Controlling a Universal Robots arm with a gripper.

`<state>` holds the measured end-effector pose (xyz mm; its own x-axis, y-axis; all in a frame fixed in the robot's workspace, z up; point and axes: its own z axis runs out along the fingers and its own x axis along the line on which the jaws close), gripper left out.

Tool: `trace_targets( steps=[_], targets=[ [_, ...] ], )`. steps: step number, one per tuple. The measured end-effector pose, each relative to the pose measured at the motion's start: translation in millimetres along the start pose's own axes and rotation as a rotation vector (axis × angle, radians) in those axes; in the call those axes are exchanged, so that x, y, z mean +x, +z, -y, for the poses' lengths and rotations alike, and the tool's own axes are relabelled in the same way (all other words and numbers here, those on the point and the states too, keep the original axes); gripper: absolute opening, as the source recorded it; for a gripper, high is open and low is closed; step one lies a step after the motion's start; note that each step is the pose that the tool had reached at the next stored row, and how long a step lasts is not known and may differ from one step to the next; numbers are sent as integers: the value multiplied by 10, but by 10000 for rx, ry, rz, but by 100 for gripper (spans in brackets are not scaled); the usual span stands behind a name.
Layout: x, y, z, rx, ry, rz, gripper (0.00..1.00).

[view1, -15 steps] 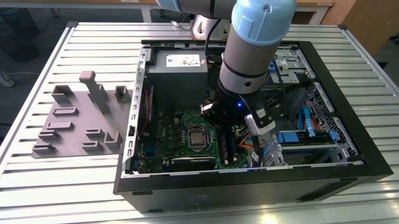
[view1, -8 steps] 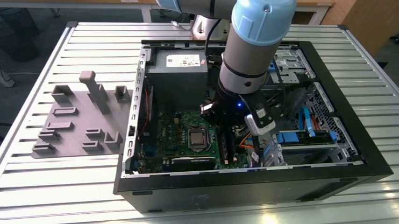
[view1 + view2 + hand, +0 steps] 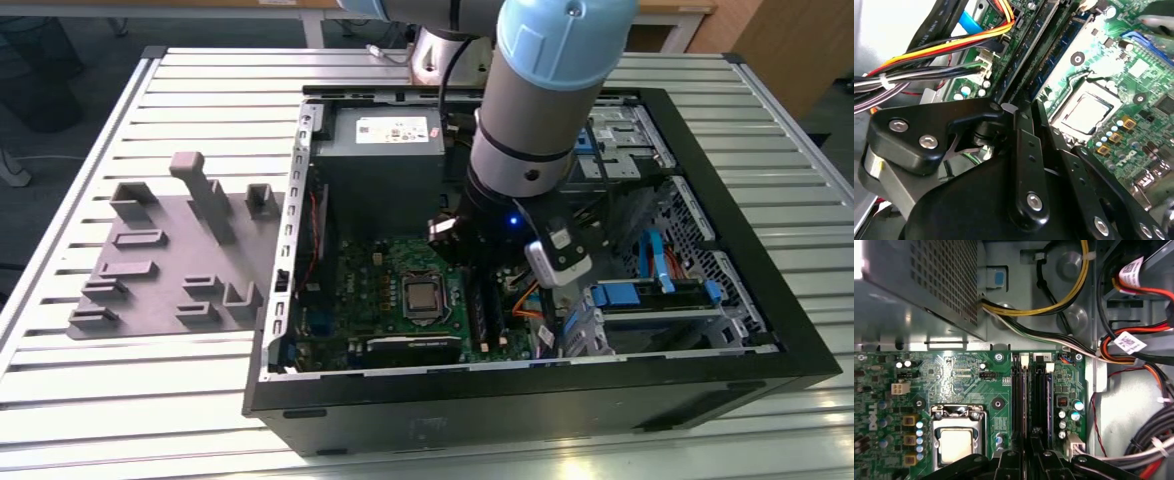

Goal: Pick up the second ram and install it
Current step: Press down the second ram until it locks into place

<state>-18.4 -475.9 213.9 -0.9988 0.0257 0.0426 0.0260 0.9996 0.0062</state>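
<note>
Ram is the thing to watch: the second ram (image 3: 1021, 405) stands on its edge in a black memory slot (image 3: 1040, 405) row on the motherboard (image 3: 954, 375), right under my gripper (image 3: 1026, 452). In the exterior view, my gripper (image 3: 467, 235) hangs straight above that row, and the ram's long side runs from 12 o'clock to 6 o'clock. In the second wrist view, the ram (image 3: 1026, 57) starts at my gripper's tip (image 3: 1008, 107) and stretches away from it. I cannot tell if I am squeezing it or not. The processor socket (image 3: 424, 297) sits at 9 o'clock from the slots. The computer case (image 3: 747, 370) holds the motherboard, the power supply (image 3: 387, 150) and bundled cables (image 3: 1054, 295). The grey fixture (image 3: 174, 260) lies outside the case, at 9 o'clock.
</note>
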Motion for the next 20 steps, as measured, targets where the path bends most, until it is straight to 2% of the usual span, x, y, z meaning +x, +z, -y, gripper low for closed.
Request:
trace_targets(
  steps=[3,5,7,8,10,16,20],
  targets=[
    [4,-92,-1,0,0,-3,21],
    [5,-125,-1,2,0,-4,21],
    [5,-125,-1,-2,-1,-9,20],
    [5,-125,-1,-1,0,-10,13],
    [5,-126,-1,0,0,-11,11],
    [5,-121,-1,-16,0,-13,11],
    [3,-71,0,-45,-2,-14,11]
  ],
)
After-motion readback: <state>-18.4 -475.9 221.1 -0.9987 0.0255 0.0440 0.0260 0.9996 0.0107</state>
